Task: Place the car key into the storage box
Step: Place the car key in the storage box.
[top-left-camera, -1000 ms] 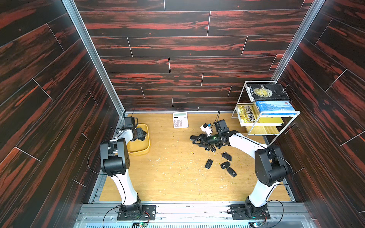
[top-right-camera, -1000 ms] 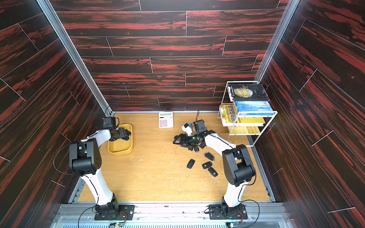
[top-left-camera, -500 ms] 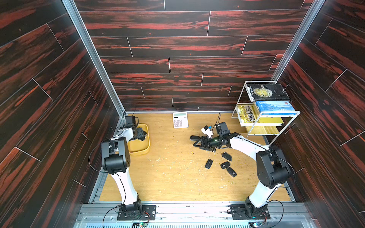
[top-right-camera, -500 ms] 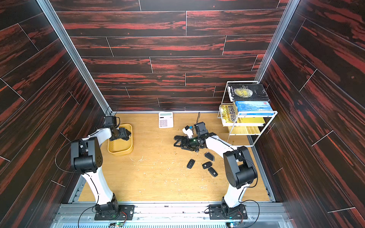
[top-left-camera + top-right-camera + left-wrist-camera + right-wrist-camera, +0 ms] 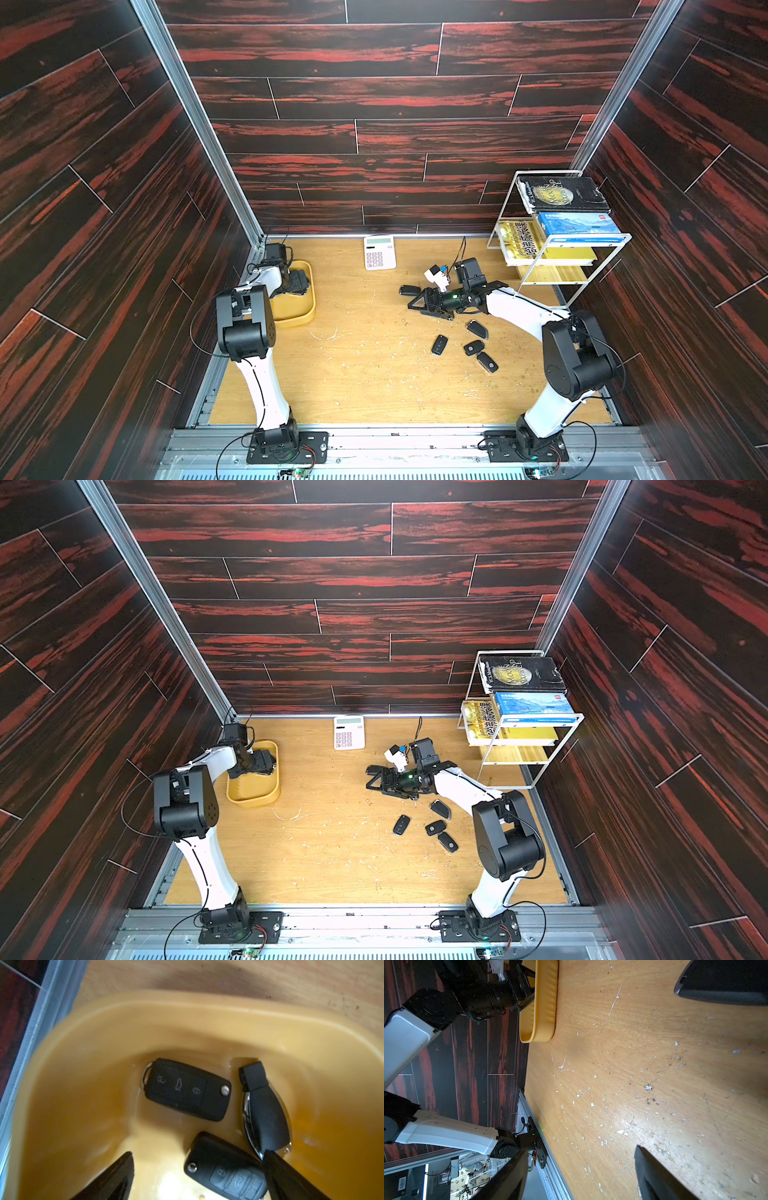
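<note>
Left wrist: left claw wide, leaving the car key loose in the storage box. Right claw gapes empty.

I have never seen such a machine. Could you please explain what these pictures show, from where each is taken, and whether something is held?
This is a robot with a left arm and a right arm, on a wooden table. Two pictures look down from above; two come from cameras on the wrists. The left fingers stand open over a yellow tray with three car keys inside. The right fingers are open and empty, close to one key on the table. Four more keys, a calculator and a rack of books are there too. Nothing is held.
</note>
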You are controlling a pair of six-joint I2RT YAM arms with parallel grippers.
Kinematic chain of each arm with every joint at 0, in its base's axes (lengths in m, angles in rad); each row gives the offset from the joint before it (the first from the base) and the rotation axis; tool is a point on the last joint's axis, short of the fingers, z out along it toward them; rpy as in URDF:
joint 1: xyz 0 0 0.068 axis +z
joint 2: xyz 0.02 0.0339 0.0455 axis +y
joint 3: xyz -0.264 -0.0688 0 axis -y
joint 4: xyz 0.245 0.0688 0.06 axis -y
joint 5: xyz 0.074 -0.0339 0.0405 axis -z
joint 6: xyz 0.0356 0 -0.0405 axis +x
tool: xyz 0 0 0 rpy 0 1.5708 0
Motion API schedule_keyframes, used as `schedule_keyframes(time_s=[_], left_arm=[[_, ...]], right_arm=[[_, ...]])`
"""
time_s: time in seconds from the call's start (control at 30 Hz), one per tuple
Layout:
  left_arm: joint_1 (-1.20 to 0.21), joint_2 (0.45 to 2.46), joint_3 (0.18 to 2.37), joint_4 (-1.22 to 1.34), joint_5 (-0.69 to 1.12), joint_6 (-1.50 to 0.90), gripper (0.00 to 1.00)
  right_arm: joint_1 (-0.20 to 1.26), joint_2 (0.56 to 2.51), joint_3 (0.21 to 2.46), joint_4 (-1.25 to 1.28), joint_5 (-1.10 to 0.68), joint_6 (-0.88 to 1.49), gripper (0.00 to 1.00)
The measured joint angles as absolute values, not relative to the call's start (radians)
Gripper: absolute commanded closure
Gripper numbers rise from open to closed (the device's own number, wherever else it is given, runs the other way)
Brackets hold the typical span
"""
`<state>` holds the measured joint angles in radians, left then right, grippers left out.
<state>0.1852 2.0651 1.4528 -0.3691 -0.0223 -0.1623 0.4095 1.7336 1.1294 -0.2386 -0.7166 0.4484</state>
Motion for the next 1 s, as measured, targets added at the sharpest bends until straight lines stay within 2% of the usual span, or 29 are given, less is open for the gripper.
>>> schedule_keyframes(time_s=[0.27,0.53,0.73,1.0], left_arm=[[0.185,1.945,1.363,-0.363,-0.013,-0.154,0.00],[0.185,1.744,1.271,-0.303,0.049,-0.178,0.00],[0.157,1.533,1.234,-0.291,0.147,-0.317,0.00],[0.120,1.296,1.211,-0.293,0.350,-0.555,0.00]], right_arm=[[0.404,1.734,1.157,-0.267,-0.689,0.438,0.16],[0.403,1.734,1.215,-0.352,-0.557,0.383,0.16],[0.403,1.712,1.208,-0.440,-0.450,0.357,0.16],[0.415,1.550,1.104,-0.554,-0.284,0.358,0.17]])
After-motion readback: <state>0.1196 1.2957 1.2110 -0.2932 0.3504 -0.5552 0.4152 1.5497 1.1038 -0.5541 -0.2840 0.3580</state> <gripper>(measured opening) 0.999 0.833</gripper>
